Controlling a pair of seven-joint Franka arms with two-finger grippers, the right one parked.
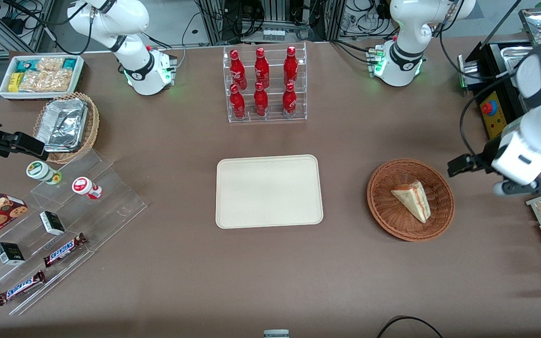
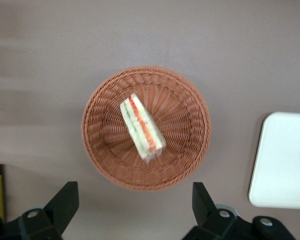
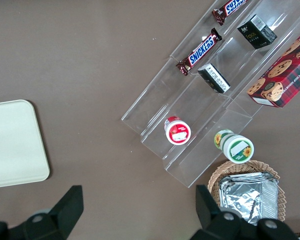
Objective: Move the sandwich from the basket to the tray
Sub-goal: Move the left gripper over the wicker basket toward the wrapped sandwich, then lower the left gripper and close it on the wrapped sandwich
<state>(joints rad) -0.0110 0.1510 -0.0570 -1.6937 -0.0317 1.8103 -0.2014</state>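
Sandwich first: the small triangular wedge of pale white bread [image 1: 411, 199] lies inside the round reddish-brown woven wicker basket [image 1: 383, 206], in the right-centre of the front view, on the brown table [image 1: 195, 281]. In that view the wedge shows mostly its pale bread face, with only a thin red line along one edge. The left wrist view shows the sandwich [image 2: 141, 128] from straight above, and there the red and green filling stripe along its cut edge reads plainly, with the wedge lying near the middle of the basket [image 2: 190, 150].

The flat cream-beige rectangular tray [image 1: 269, 191] with rounded corners sits at the centre of the front view, well apart from the basket and bare on top. The left wrist view catches only one rounded end of it [image 2: 282, 160], and the right wrist view another end [image 3: 12, 142].

The left arm's end effector [image 2: 135, 200] hovers above the table beside the basket rim, its two black fingers [image 2: 65, 200] spread wide and holding nothing. In the front view the arm stands at the right edge of the frame, and its black gripper can be seen there.

A clear acrylic rack of red bottles [image 1: 263, 84] stands farther from the front camera than the tray.
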